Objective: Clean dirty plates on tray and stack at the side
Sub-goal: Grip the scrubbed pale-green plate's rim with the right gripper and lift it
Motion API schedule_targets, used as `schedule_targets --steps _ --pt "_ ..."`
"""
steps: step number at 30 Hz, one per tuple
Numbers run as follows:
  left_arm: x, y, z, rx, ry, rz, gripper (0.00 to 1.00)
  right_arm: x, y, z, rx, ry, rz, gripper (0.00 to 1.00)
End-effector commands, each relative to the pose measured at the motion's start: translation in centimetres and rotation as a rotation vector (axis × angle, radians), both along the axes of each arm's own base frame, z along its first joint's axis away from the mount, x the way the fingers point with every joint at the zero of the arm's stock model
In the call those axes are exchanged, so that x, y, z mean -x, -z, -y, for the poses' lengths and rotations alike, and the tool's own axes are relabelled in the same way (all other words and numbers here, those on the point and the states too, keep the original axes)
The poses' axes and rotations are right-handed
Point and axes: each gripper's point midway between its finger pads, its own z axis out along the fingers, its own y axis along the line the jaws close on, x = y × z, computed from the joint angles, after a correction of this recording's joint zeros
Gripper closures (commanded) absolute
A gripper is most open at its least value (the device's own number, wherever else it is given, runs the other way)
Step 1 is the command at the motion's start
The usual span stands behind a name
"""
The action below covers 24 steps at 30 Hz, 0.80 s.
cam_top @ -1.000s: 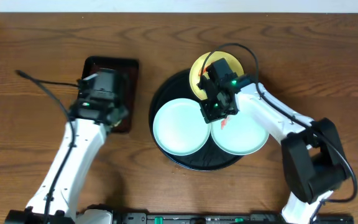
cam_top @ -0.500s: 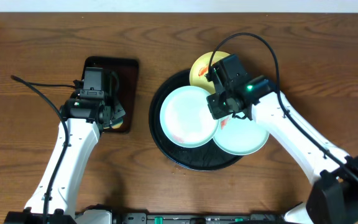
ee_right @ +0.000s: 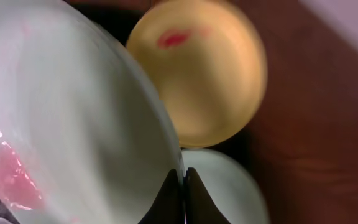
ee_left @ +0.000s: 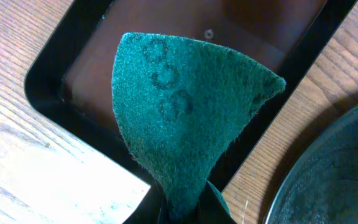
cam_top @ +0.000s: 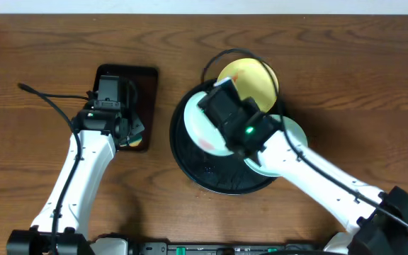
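My right gripper is shut on the rim of a mint-white plate with a red smear, holding it tilted above the black tray. In the overhead view this plate shows left of the right gripper. The yellow plate, with its red smear, rests on the tray's far rim; it also shows in the right wrist view. The second mint plate lies at the tray's right, partly under the arm. My left gripper is shut on a green scouring pad.
A rectangular dark brown tray lies left of the black tray, under my left gripper. It fills the left wrist view, with the black tray's rim at the right. Bare wooden table surrounds both trays.
My right gripper has raised the mint plate off the tray and carried it almost straight up, tilting it. The left arm with the pad has barely moved.
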Motion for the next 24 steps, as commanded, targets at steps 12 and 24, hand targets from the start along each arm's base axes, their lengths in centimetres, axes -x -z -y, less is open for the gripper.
schedule_targets --steps 12,24 --pt "0.2 0.6 -0.1 -0.011 0.010 -0.021 0.93 0.9 -9.2 1.2 0.299 0.164 0.495 0.99" --pt "0.3 0.7 -0.1 -0.011 0.010 -0.029 0.93 1.0 -8.4 0.6 0.242 0.153 0.465 0.99"
